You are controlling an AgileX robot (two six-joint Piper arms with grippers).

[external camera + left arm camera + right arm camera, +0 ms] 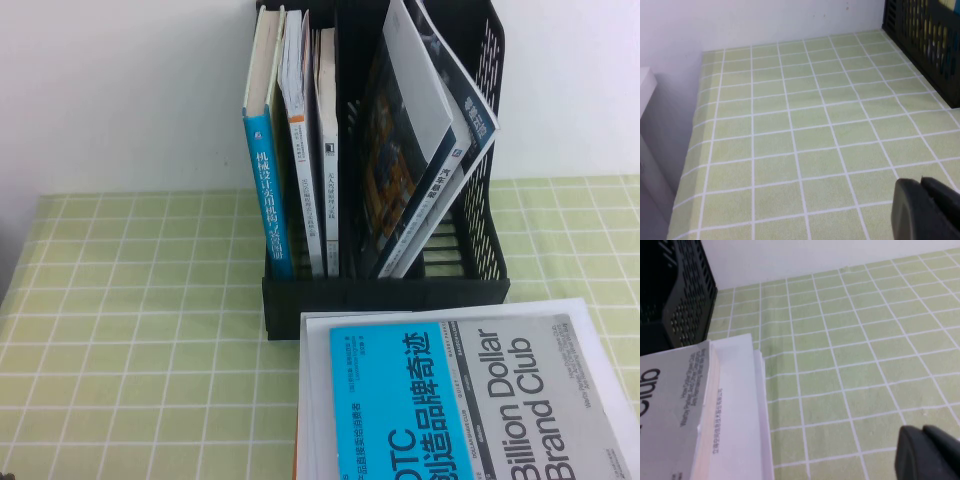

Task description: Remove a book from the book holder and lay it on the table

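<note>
The black book holder (385,290) stands upright at the back of the green grid table (130,330). In its right slot a thin white-covered book with a grey-blue spine edge (425,95) leans against a dark-covered book with an orange picture (385,160); its front cover is hidden. Neither gripper shows in the high view. My left gripper (921,180) is shut and empty, low over bare cloth (805,125) to the left of the holder (925,45). My right gripper (921,430) is shut and empty over cloth (850,340) to the right of the holder (675,295).
A cyan-and-grey "Billion Dollar Brand Club" book (450,400) lies on a larger white book (312,340) in front of the holder; both show in the right wrist view (670,410). Three upright books (265,190) fill the left slots. A white wall (120,90) rises behind.
</note>
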